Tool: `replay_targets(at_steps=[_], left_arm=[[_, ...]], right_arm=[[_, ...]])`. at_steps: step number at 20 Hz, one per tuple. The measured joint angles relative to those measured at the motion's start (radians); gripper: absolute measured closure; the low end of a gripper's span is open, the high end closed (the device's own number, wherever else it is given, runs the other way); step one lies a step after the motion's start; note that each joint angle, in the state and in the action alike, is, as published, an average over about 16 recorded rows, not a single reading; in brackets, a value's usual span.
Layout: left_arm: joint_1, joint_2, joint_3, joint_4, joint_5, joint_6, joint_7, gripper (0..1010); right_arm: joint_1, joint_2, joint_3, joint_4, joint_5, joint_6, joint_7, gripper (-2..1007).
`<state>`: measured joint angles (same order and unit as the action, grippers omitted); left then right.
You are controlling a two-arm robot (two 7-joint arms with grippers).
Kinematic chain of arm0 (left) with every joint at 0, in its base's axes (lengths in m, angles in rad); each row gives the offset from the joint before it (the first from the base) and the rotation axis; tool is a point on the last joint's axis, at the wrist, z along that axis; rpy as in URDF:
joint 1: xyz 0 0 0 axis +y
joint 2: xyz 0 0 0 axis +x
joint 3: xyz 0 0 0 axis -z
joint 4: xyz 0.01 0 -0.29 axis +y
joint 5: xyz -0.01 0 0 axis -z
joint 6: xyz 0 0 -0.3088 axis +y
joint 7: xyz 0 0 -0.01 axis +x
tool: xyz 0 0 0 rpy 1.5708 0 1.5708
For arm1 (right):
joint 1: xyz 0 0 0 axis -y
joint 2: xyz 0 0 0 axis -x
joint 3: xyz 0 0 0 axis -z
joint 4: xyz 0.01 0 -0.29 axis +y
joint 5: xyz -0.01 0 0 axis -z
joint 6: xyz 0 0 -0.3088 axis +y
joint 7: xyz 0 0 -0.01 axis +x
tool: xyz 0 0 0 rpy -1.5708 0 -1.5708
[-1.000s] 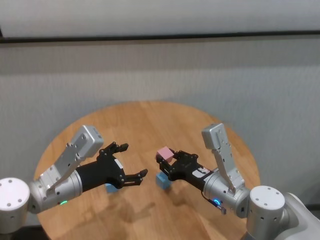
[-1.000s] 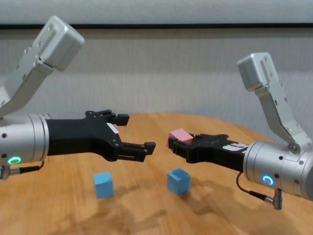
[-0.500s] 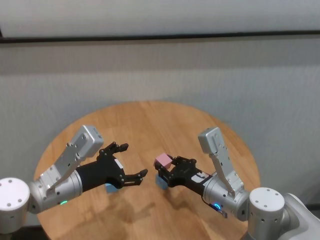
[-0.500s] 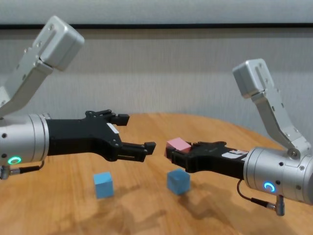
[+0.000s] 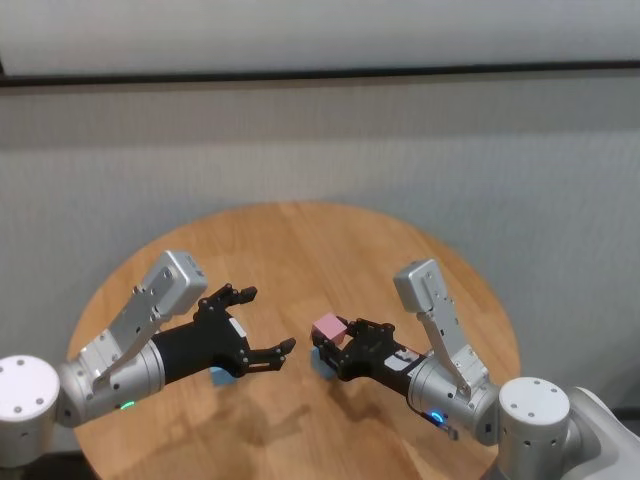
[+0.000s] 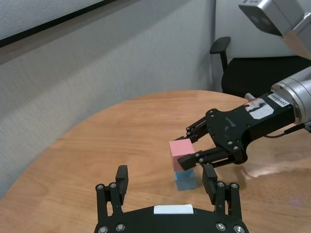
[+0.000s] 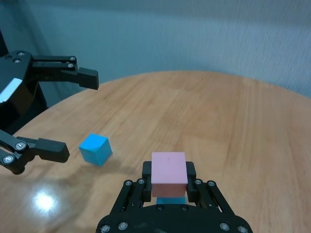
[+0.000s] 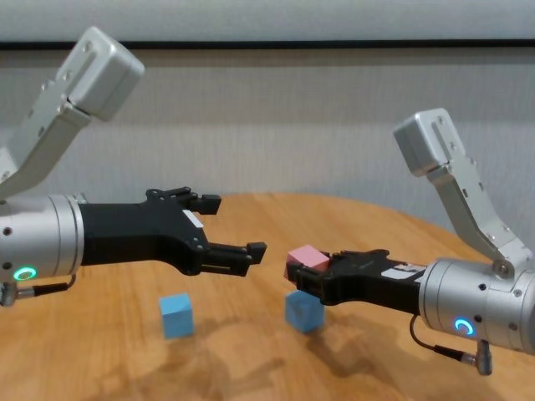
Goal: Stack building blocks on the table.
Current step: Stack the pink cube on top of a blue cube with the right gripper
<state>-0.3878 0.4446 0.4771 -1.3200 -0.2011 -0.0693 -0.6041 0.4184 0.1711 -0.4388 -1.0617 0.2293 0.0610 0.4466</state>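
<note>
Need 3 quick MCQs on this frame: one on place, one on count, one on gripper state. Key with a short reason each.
1. Where is the pink cube?
A. In the right gripper, directly above a blue cube
B. Flat on the table beside the left gripper
C. Under a blue cube

2. How many light blue cubes are there?
A. One
B. Two
C. Three

3. How does the left gripper stand?
A. Shut on a blue cube
B. Shut on nothing
C. Open, holding nothing

Key:
1 A: the right wrist view shows the fingers clamping the pink cube, with blue just beneath it.
2 B: the chest view shows the second blue cube lying apart below the left arm.
3 C: its fingers are spread wide above the table.
</note>
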Motion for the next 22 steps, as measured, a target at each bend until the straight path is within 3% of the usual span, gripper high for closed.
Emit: replay_targets(at_steps=[12, 22], left_arm=[[0.0, 0.0, 0.0, 0.0, 0.0, 0.0, 0.0, 7], [0.0, 0.0, 0.0, 0.0, 0.0, 0.0, 0.0, 7]], right_arm=[[0.001, 0.008, -0.017, 0.004, -0.001, 0.011, -0.011, 636], [0.004, 0.007, -0.018, 0.015, -0.005, 0.011, -0.022, 636]])
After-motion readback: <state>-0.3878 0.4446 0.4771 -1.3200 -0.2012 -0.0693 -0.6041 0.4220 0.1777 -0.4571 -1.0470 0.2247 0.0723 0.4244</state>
